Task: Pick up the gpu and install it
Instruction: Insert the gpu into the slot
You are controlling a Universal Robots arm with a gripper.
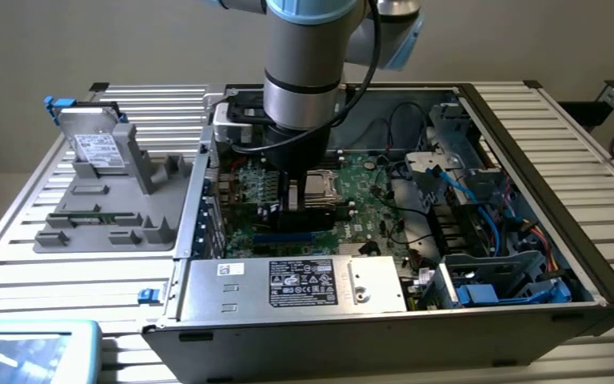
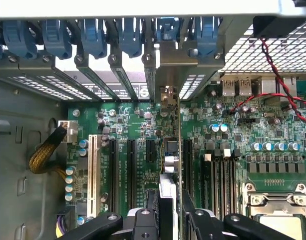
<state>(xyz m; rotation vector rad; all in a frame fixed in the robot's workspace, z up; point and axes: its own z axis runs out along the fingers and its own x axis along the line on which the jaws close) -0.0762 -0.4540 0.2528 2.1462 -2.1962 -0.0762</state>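
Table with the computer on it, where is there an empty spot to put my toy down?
Bare slats lie on the table at the exterior view's right of the computer case, and between the grey holder and the near edge. Inside the case is crowded: the gripper holds the gpu at the motherboard.

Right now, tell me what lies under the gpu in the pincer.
Under the gpu, held edge-on in the pincer, lies the green motherboard, with black expansion slots on both sides. What sits straight beneath is covered by the card itself.
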